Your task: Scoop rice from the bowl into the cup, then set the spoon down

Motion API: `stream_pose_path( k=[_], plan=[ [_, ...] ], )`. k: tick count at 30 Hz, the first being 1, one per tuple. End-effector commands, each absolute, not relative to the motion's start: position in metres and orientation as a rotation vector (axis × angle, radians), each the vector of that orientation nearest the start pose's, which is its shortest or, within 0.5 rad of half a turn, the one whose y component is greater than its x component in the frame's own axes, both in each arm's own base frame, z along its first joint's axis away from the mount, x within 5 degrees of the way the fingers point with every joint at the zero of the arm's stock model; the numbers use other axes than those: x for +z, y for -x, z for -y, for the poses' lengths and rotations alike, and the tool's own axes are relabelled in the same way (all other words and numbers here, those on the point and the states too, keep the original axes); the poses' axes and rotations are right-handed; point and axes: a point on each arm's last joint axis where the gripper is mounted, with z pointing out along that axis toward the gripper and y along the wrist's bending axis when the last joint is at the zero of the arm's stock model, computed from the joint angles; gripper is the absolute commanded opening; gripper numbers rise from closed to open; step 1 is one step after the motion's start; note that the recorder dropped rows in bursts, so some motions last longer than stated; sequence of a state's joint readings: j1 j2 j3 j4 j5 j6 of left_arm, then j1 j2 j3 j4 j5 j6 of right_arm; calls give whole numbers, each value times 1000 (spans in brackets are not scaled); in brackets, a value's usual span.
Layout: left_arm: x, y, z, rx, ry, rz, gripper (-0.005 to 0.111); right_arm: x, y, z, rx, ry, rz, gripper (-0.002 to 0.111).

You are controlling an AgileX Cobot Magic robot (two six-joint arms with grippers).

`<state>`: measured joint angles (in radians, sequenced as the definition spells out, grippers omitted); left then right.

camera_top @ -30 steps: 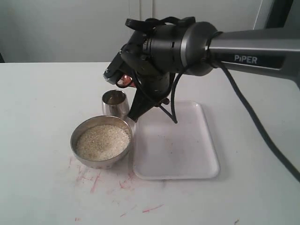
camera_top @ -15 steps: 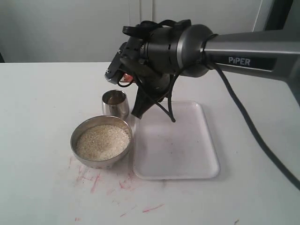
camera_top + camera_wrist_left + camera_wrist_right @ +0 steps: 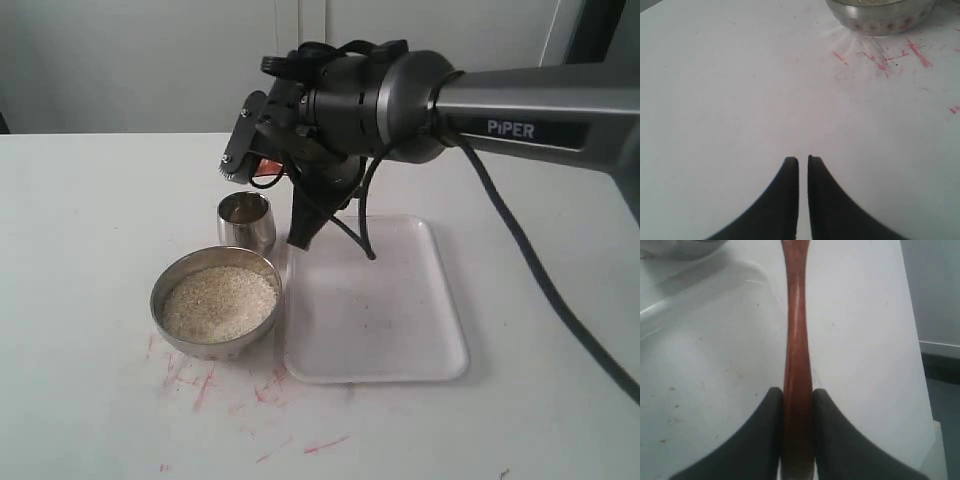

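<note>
Spoon handle clamped in right jaws, raised just beside cup; bowl of rice also beside cup. Left jaws slightly open, empty. Risk: slim handle twisting, grains missing narrow cup.

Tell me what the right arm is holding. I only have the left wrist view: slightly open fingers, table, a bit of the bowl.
Observer: The right gripper is shut on the spoon, clamped on its handle.
Operator: Where is it relative to the bowl?
Observer: In the exterior view it hangs over the far corner of the white tray, beside the cup and beyond the bowl.
Operator: Any rice in the bowl?
Observer: Yes, the rice covers most of the bowl's inside. I cannot tell what the cup holds.
</note>
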<state>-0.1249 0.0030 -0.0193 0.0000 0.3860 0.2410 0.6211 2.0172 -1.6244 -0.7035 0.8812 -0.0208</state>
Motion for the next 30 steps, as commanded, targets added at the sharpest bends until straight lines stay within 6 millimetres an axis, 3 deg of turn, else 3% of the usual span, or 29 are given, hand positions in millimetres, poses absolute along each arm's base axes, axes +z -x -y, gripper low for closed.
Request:
stream_pose_path(
  k=[1, 11, 20, 30],
  plan=[
    [178, -51, 7, 70, -347, -1869, 14, 240, -390, -219, -698, 1302, -2154, 0],
    [178, -51, 7, 70, -347, -1869, 14, 225, -397, -216, -835, 1384, -2122, 0],
    [178, -51, 7, 70, -347, -1869, 14, 229, -399, -218, -964, 1468, -2007, 0],
    [178, -51, 7, 70, -347, -1869, 14, 229, -397, -223, -995, 1593, -1926, 0]
  ],
)
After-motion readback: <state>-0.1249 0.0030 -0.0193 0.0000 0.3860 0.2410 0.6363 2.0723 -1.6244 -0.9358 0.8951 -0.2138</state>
